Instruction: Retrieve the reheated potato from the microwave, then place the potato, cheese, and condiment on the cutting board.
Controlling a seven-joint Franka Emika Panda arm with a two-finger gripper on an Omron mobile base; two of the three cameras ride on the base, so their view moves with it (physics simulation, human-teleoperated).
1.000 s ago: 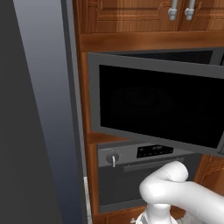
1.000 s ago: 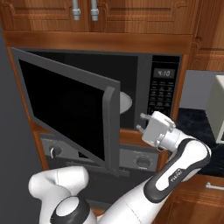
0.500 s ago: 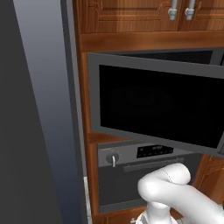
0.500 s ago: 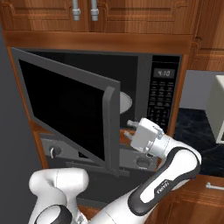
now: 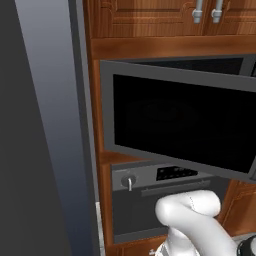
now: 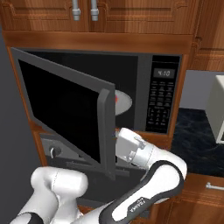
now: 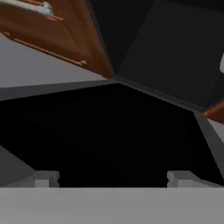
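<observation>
The microwave [image 6: 159, 98] stands with its black glass door [image 6: 65, 109] swung partly open; the same door [image 5: 180, 122] spans the left base view. Inside, a pale turntable plate [image 6: 124, 103] shows, with a small reddish spot [image 6: 117, 99] at the door's edge; I cannot tell if it is the potato. My hand [image 6: 129, 146] sits low at the door's free edge, below the opening, its fingers hidden behind that edge. In the hand view my gripper [image 7: 113, 178] is open, fingertips [image 7: 46, 178] far apart, facing black glass. Cheese, condiment and cutting board are out of view.
A grey wall oven [image 5: 150, 200] with a knob [image 5: 129, 181] sits under the microwave. A tall dark panel [image 5: 45, 125] rises on the left. At the right are a dark counter [image 6: 197, 140] and a white toaster oven [image 6: 218, 109]. Wooden cabinets [image 6: 131, 13] hang above.
My hand has moved left and down, from beside the keypad panel to the free edge of the open door. The door has swung slightly further open.
</observation>
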